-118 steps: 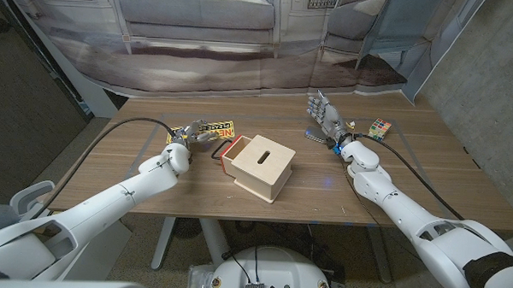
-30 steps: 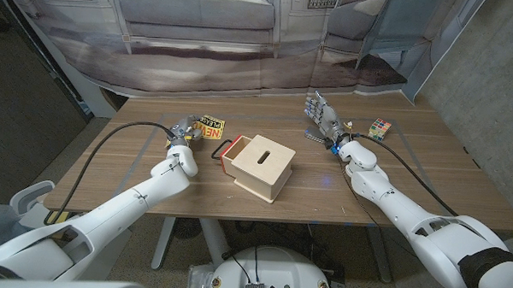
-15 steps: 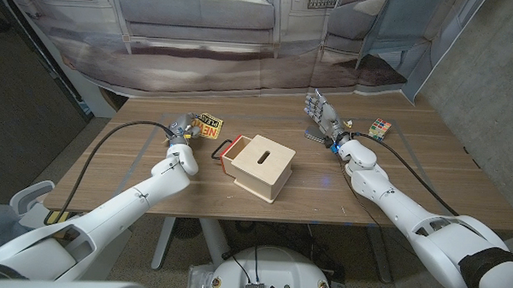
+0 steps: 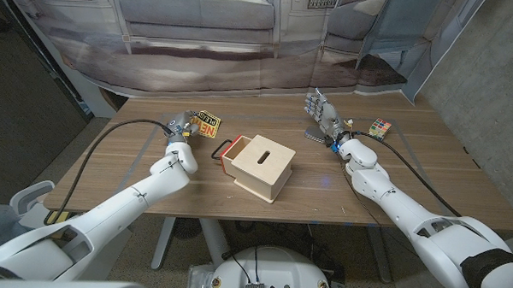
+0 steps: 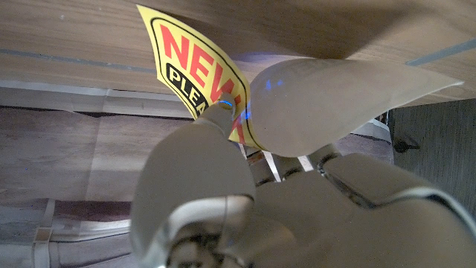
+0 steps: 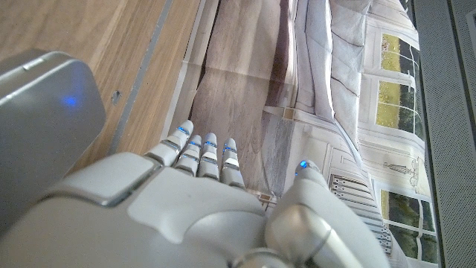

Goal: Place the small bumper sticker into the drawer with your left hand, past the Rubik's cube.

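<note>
My left hand pinches the yellow bumper sticker and holds it off the table, left of the wooden box. In the left wrist view the sticker, with red and black lettering, sits between the fingertips. The wooden box stands mid-table with a slot in its top and its red-fronted drawer pulled out toward my left hand. The Rubik's cube lies at the far right. My right hand stands upright with fingers spread, holding nothing, between the box and the cube.
A black cable runs along the table's left side to my left wrist. Another cable trails by my right arm. A printed backdrop hangs beyond the far edge.
My left hand has lifted the sticker off the table and carried it up and slightly left, raising it higher over the last second. The right hand has barely moved.
</note>
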Available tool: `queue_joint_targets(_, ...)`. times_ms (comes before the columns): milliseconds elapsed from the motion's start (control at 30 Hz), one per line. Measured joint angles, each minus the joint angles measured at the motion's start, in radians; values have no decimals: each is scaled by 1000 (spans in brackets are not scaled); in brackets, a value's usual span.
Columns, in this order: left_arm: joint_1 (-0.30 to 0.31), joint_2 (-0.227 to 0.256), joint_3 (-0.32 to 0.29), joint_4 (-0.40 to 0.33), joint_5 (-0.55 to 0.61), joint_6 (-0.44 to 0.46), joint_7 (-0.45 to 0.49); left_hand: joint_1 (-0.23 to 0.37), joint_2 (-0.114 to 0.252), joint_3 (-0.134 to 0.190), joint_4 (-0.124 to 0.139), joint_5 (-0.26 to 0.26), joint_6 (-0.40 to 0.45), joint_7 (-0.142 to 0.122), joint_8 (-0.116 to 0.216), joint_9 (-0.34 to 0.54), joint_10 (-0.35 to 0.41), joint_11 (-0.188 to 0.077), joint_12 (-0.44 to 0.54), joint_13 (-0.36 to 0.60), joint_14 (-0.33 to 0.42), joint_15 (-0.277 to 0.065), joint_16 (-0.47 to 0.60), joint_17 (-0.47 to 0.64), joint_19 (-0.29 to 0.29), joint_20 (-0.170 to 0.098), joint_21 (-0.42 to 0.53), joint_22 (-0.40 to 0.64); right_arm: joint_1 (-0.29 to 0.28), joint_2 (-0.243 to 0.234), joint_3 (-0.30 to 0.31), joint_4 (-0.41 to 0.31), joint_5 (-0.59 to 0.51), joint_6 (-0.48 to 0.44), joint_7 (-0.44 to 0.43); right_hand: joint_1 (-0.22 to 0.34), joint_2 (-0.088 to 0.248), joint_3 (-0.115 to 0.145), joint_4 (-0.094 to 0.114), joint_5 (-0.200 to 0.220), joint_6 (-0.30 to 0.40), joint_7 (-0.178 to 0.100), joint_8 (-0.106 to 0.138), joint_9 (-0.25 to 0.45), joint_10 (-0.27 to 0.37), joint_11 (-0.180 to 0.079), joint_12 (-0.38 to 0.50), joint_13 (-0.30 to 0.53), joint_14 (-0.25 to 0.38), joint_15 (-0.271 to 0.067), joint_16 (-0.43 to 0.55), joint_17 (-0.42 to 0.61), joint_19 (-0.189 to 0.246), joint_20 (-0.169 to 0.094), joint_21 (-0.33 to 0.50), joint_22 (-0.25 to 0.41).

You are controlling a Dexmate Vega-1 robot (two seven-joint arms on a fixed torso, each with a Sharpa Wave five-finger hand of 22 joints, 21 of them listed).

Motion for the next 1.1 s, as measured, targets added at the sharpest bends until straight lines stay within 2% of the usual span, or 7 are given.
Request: queue_joint_targets(1100,9,29,-10,-61,8,40,-12,0,0,4,4,0,0,0,0,0,9,2,0,0,0,0,0,5,0,0,4,0,2,2,1,3,-3,5,-4,0,0,0,0,0,4,4,0,0,5,5,0,0,5,-6,0,0,0,0,-4,0)
